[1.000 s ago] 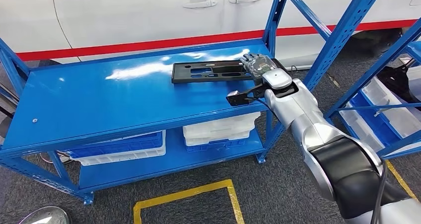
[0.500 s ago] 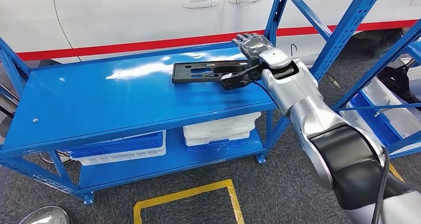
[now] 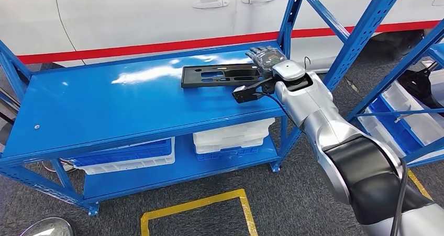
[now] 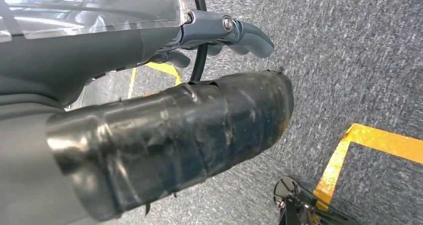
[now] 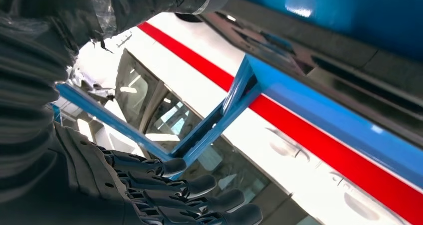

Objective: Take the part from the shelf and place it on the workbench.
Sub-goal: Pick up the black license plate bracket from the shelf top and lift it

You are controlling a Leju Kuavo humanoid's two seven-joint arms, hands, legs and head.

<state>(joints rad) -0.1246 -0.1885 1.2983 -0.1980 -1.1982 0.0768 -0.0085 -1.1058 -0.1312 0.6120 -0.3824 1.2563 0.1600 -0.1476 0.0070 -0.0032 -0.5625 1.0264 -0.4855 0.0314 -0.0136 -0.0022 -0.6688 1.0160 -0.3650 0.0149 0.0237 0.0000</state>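
The part (image 3: 220,75) is a flat black panel with slots, lying on the blue shelf top (image 3: 104,105) near its back right corner. My right hand (image 3: 267,55) hovers at the panel's right end with its fingers stretched out and nothing in them. In the right wrist view the same hand (image 5: 164,185) shows straight dark fingers, with the black part (image 5: 344,68) lying apart from them on the blue surface. My left hand (image 4: 124,45) hangs over the grey floor, its taped thumb (image 4: 174,135) apart from the fingers and nothing held.
A blue upright post (image 3: 289,16) stands just behind my right hand. White bins (image 3: 233,136) and a blue crate (image 3: 125,155) sit on the lower shelf. A white car (image 3: 131,11) is behind the rack, a second rack (image 3: 408,115) to the right, and yellow floor tape (image 3: 199,204) in front.
My right hand rose off the part's right end toward the back of the shelf, then came down and forward a little. The part has not moved.
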